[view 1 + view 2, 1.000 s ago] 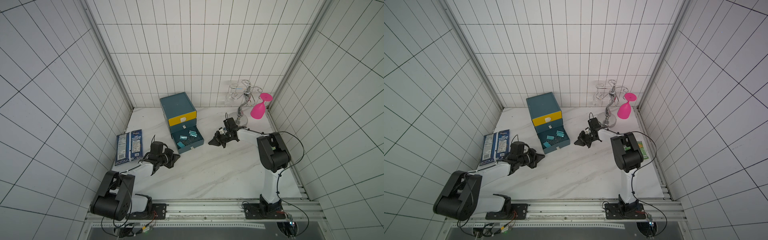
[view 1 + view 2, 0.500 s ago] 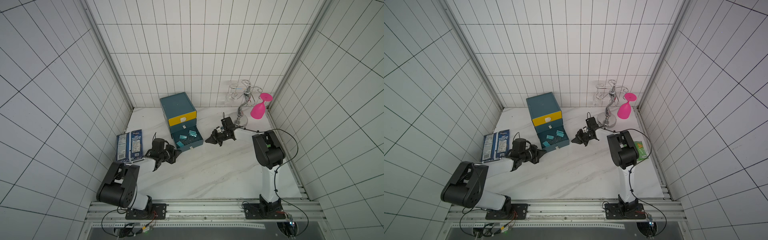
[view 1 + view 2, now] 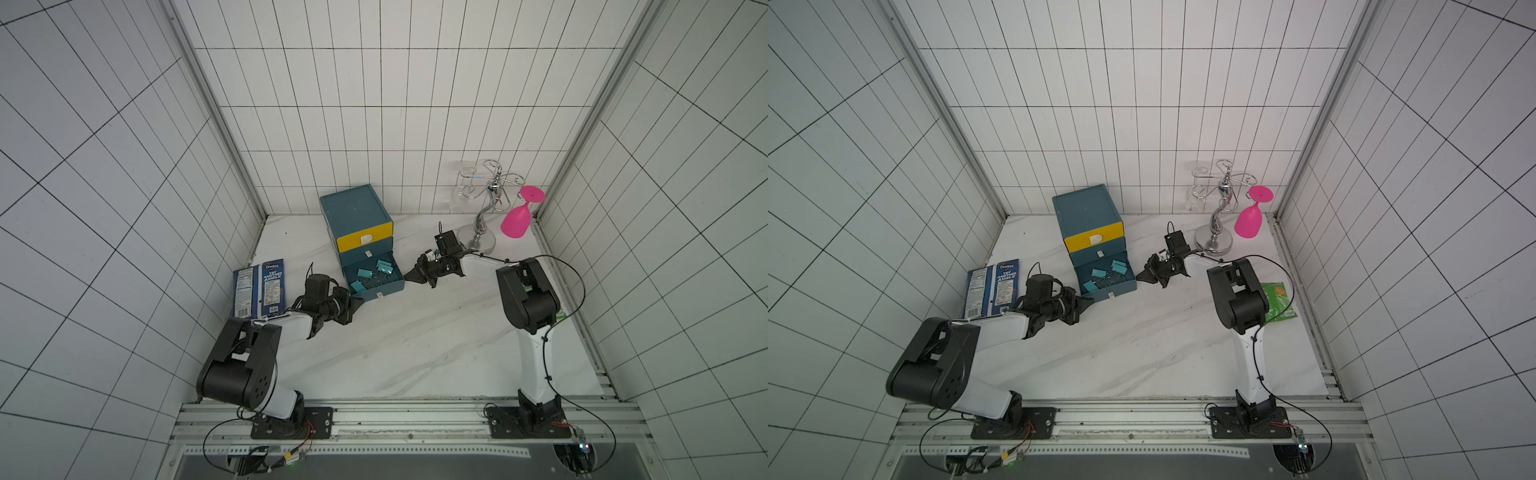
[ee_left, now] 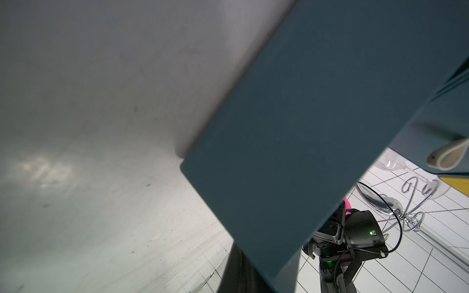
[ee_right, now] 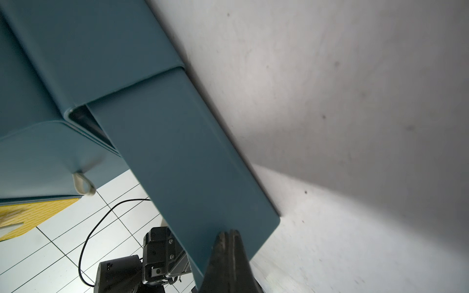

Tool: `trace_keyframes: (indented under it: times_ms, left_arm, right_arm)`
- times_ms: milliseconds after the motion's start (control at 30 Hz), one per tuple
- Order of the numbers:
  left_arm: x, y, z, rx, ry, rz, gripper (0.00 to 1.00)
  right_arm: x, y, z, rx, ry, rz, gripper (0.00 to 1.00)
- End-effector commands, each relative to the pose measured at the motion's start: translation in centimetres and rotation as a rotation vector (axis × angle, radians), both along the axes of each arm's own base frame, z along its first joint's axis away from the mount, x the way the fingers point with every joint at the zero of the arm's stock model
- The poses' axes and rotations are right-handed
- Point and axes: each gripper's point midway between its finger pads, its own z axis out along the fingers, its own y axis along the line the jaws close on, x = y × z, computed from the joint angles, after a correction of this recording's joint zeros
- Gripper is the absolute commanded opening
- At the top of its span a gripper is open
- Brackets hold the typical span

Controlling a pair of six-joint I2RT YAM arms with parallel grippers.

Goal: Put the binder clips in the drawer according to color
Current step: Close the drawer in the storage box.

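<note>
The drawer cabinet (image 3: 353,210) (image 3: 1086,210) stands at the back, dark teal with a yellow top drawer. Its bottom drawer (image 3: 380,291) (image 3: 1113,290) is pulled out and holds a few teal binder clips (image 3: 365,272) (image 3: 1099,272). My left gripper (image 3: 359,301) (image 3: 1090,303) is shut and empty, its tip at the open drawer's front left corner; in the left wrist view its dark fingers (image 4: 238,256) sit under the drawer's side wall (image 4: 304,126). The right gripper (image 3: 409,277) (image 3: 1139,277) is shut and empty, with its tip (image 5: 229,236) against the drawer's right wall (image 5: 182,157).
A blue chip bag (image 3: 259,291) lies flat behind the left arm. At the back right stands a silver glass rack (image 3: 484,232), hung with a pink glass (image 3: 517,222) and a clear one (image 3: 461,195). A green packet (image 3: 1277,301) lies beside the right arm.
Both shut grippers have closed in on the open bottom drawer. The left one came forward to its front left corner and the right one slid left to its side wall.
</note>
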Motion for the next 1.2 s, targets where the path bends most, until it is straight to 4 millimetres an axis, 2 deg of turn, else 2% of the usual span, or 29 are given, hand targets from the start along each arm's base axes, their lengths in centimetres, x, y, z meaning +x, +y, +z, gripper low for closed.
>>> trace_keyframes:
  times_ms: [0, 333, 433, 533, 700, 1167]
  left_arm:
    - [1.5, 0.2, 1.1, -0.007, -0.052, 0.008, 0.00]
    - [1.5, 0.1, 1.1, -0.015, -0.049, -0.005, 0.00]
    - [1.6, 0.1, 1.1, -0.015, -0.048, -0.006, 0.00]
    - [1.5, 0.1, 0.9, -0.016, -0.044, -0.011, 0.00]
    - [1.7, 0.1, 0.9, -0.018, -0.043, -0.017, 0.00]
    - [3.3, 0.8, 1.2, -0.012, -0.048, -0.012, 0.00]
  right_arm:
    - [0.2, 0.8, 0.4, 0.022, 0.002, 0.008, 0.00]
    - [-2.0, -1.0, -0.3, -0.030, 0.013, -0.011, 0.00]
    - [-2.5, -1.0, -0.3, -0.031, 0.010, -0.002, 0.00]
    - [-2.8, -0.1, 0.0, -0.014, 0.002, 0.018, 0.00]
    - [-2.1, 1.1, 0.8, 0.011, -0.011, 0.026, 0.00]
    - [0.7, 3.1, 1.9, 0.055, -0.014, 0.008, 0.00]
